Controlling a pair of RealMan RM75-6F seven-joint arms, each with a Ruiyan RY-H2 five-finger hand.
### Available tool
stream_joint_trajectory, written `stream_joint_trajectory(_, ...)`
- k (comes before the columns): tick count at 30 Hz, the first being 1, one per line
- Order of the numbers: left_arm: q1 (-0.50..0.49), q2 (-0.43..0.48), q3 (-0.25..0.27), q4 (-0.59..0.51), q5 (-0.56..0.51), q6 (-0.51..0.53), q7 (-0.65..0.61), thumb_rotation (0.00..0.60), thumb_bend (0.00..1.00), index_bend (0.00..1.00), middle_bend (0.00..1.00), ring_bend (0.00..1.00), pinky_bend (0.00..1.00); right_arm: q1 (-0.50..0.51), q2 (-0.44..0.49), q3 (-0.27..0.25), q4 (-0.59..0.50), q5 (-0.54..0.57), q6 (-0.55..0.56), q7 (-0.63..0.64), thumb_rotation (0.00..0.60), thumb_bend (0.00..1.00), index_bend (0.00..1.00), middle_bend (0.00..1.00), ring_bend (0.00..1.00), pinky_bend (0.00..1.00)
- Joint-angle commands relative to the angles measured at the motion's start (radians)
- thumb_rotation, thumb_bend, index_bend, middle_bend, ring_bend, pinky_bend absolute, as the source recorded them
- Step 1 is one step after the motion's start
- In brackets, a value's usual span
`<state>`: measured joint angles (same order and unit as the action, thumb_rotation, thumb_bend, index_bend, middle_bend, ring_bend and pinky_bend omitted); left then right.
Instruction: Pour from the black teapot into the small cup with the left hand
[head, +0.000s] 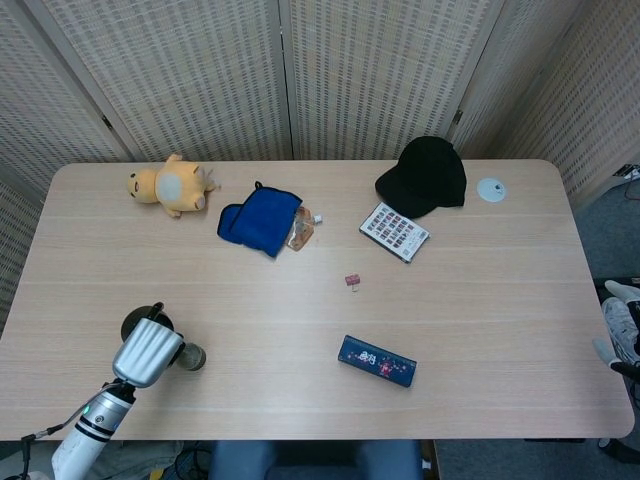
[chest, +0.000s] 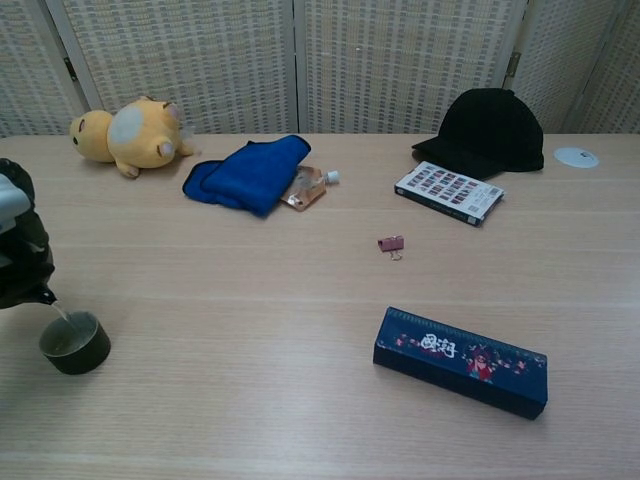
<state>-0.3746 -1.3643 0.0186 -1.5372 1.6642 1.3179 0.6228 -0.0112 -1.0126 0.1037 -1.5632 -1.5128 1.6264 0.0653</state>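
While the left robot hand (head: 147, 350) grips the black teapot (chest: 20, 265) tilted at the surface's near-left corner, its spout hangs just above and left of the small cup (chest: 74, 342), thin stream falling in; right robot hand only partly seen.

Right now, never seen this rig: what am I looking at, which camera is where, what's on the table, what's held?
It's a two-armed robot with humanlike hands, steered remotely by a person. One picture looks down from its head, the other forward from its chest. The left hand shows, at the table's near-left corner, holding the black teapot tipped over the small cup; a thin stream runs from the spout into the cup. The right hand is only partly in view, at the right edge of the head picture. Also on the table: a yellow plush toy, blue cloth, small pouch, black cap, patterned flat box, pink binder clip, long dark blue box and white disc.
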Motion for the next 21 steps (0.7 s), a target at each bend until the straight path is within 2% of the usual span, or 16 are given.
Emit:
stream_joint_trajectory(1,0.0,0.001,0.0,0.002,0.005,0.001,0.003,0.6,0.41,0.98,1.0,0.96,0.31,0.0,0.0,0.0,0.0,0.0,0.0,0.0,0.6,0.16,0.24,0.28,0.17,0.17)
stream_joint_trajectory(21,0.008,0.01,-0.009,0.001,-0.007,0.002,-0.039,0.593,0.41,0.98,1.0,0.96,0.31,-0.002,0.001,0.0,-0.012,-0.004,0.005,-0.01,0.6,0.16,0.24,0.28,0.17,0.17)
